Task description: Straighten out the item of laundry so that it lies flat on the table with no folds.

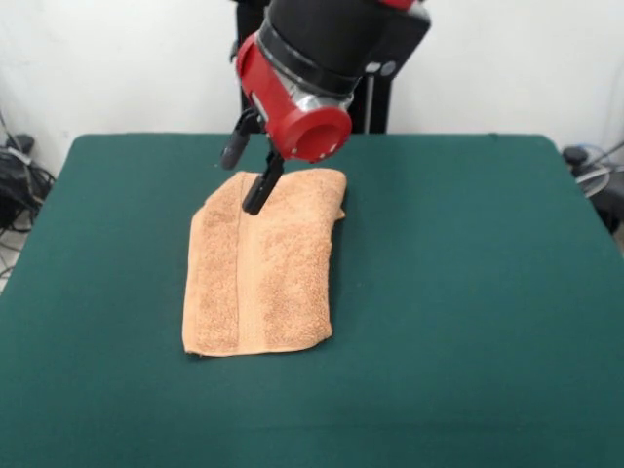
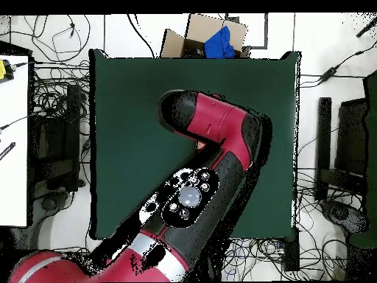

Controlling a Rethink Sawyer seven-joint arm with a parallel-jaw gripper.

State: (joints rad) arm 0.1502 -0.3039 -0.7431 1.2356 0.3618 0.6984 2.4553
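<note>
The orange-tan towel (image 1: 261,278) lies folded lengthwise in a long rectangle on the dark green table (image 1: 468,292), a little left of centre, with a bunched fold at its far right corner. My gripper (image 1: 242,184) hangs high in the air by the towel's near end and is open. In the front view one black finger (image 1: 261,190) overlaps the towel's far edge; the other appears apart beyond that edge. In the overhead view the arm (image 2: 213,133) covers nearly all of the towel, and only a sliver (image 2: 200,145) shows. The gripper is hidden there.
The table (image 2: 125,110) has wide green room all round the towel. Off the table, a cardboard box with blue cloth (image 2: 210,37) sits past one end. Cables and dark equipment (image 2: 59,140) lie on the floor at both sides.
</note>
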